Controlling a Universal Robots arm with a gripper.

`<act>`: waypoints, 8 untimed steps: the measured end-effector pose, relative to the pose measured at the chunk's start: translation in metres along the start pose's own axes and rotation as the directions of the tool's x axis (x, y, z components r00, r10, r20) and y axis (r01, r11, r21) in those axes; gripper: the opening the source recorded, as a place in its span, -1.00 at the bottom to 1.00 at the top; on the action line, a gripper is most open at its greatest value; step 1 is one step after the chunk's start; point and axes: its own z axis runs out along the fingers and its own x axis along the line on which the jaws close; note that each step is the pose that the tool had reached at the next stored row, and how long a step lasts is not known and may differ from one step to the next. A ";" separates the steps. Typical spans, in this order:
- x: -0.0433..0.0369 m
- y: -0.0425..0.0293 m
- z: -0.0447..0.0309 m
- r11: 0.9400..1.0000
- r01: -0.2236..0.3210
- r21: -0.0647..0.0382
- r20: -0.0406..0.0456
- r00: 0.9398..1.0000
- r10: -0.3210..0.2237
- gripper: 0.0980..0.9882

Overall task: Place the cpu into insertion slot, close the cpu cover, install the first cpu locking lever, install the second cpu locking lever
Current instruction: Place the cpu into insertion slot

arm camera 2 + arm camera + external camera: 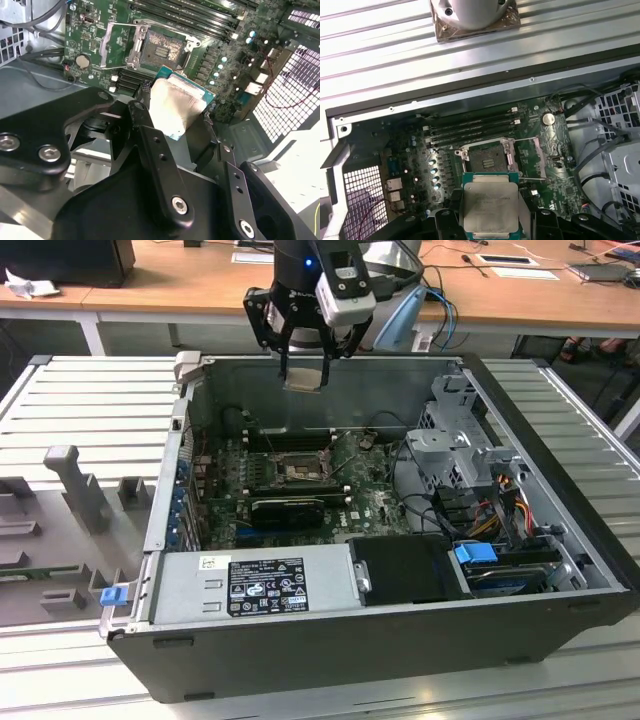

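Note:
My gripper (303, 372) hangs above the open computer case, shut on the cpu (303, 377), a small flat square chip with a dull silver top. Both wrist views show the cpu (489, 207) (176, 107) pinched by its edges between the black fingers (150, 145). Below it on the green motherboard (365, 490) lies the insertion slot (487, 161) (161, 50) (292, 476), uncovered and bare. The cpu cover (533, 157) (107, 46) is swung open beside the slot. A thin wire locking lever (532, 178) lies loose next to it.
Long black memory slots (470, 131) run beside the socket. The case holds a grey power supply (255, 582) at the front, and a drive cage (460, 445) with cables at the exterior view's right. Case walls (330, 390) ring the board. Grey moulded fixtures (70, 490) sit outside.

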 end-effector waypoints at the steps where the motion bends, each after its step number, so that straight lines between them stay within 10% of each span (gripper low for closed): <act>1: 0.0000 0.0000 0.0000 1.000 -0.005 0.000 0.000 1.000 0.005 -0.03; 8: 0.0000 0.0000 0.0003 0.998 -0.058 -0.001 0.005 0.998 0.058 -0.03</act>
